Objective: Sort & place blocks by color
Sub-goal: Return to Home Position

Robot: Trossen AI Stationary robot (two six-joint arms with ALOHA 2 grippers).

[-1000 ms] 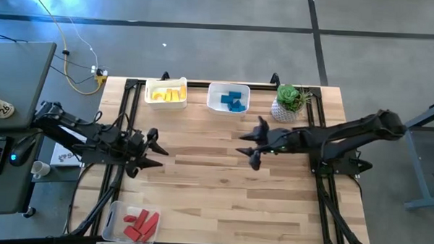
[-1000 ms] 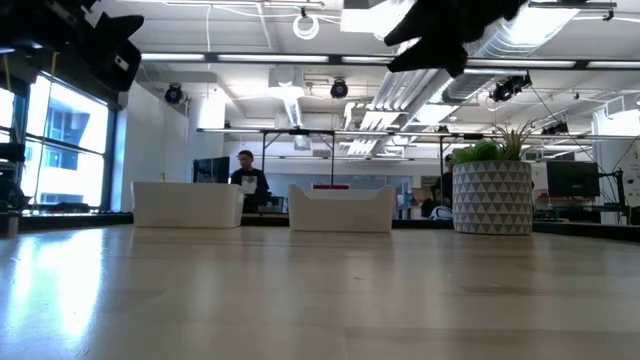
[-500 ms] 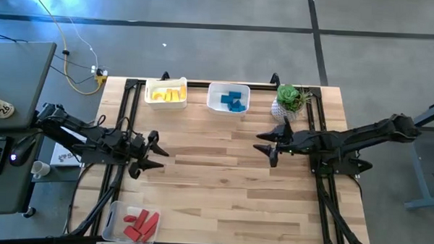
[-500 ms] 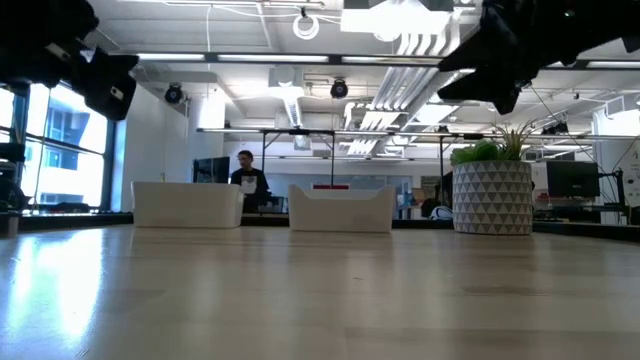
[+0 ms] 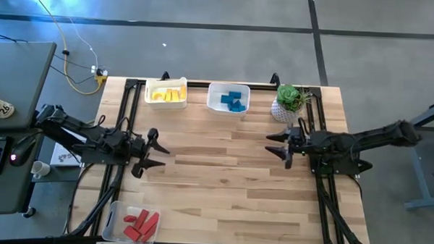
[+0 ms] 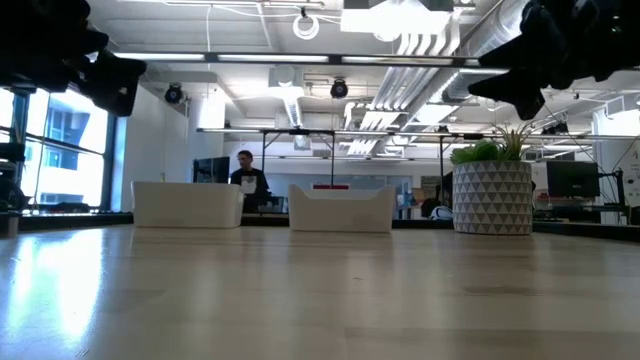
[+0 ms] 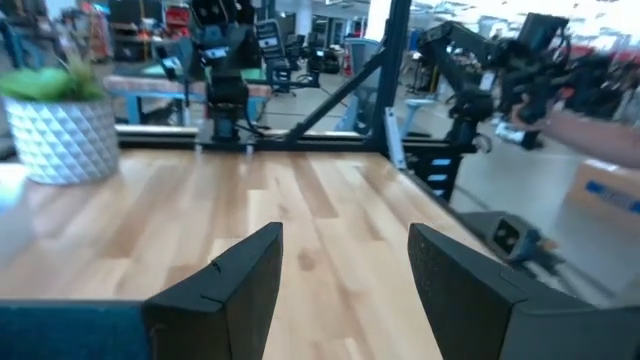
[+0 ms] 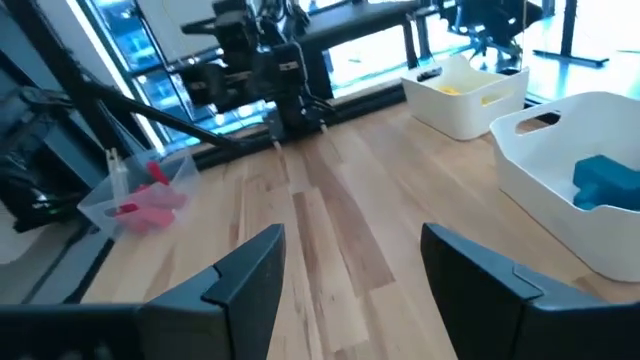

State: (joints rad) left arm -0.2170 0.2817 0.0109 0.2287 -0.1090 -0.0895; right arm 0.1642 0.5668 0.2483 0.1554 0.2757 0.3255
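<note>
The yellow blocks [image 5: 167, 96] sit in the left white bin [image 5: 148, 95] at the far edge of the table [image 5: 222, 184]; just to its right the blue blocks [image 5: 234, 100] lie in the right white bin [image 5: 210, 100]; and down at the near left corner we see the red blocks [image 5: 141, 224] heaped in the transparent bin [image 5: 112, 217]; we see no block loose on the boards between them. Out from there, the left gripper [image 5: 164, 157] hangs over the left side of the table, near the frame rail and well apart from all three bins; its wrist view shows the two dark fingers spread wide with only bare wood in the gap, so it grips nothing. Across the table the right gripper [image 5: 271, 143] hangs over the right side, on the near side of the potted plant [image 5: 290, 98] and close to it; its fingers too stand wide apart and have hold of nothing, and past them its wrist view takes in the blue pieces in their bin, the yellow ones farther off, and the red ones in the clear tub. In the low view both white bins and the planter line the far edge; a person [image 6: 247, 176] shows in the room behind the left bin.
</note>
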